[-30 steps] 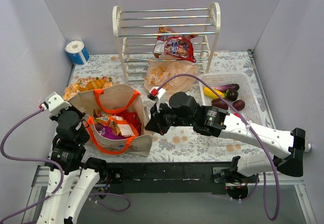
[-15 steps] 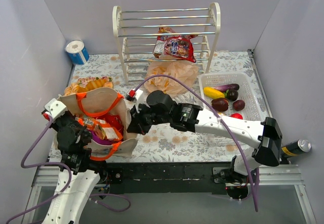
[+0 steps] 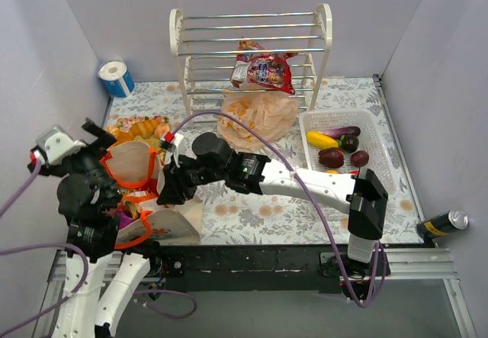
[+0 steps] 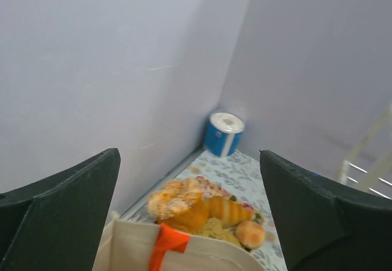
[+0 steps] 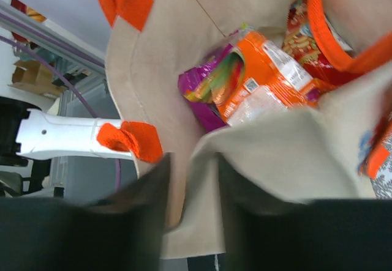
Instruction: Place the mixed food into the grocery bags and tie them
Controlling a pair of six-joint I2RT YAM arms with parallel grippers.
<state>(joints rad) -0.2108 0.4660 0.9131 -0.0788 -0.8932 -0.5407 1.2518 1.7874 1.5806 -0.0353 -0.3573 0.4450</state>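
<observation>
The beige canvas tote (image 3: 156, 222) with orange handles slumps at the front left. Orange and purple snack packets (image 5: 269, 69) lie inside it. My right gripper (image 3: 166, 193) is at the tote's right wall. In the right wrist view a fold of canvas (image 5: 205, 210) lies between its fingers with a gap beside it, so the right gripper (image 5: 193, 161) is open. My left gripper (image 3: 103, 143) hangs wide open above the tote's far-left rim, holding nothing (image 4: 188, 155). The peach plastic bag (image 3: 259, 115) lies in front of the rack. Small fruit (image 3: 332, 157) sits in the white basket, and a red packet (image 3: 267, 69) is on the rack.
Golden pastries (image 3: 137, 128) lie behind the tote, close to the left wall. A blue roll (image 3: 116, 78) stands in the back left corner. The white rack (image 3: 252, 48) is at the back, and the lattice basket (image 3: 381, 147) with an eggplant (image 3: 341, 132) at right. A can (image 3: 442, 222) lies at the right edge.
Both arms moved left and pulled the tote with them; it has slumped. The left gripper opened wide, let go and rose. The right jaws have parted on the canvas.
</observation>
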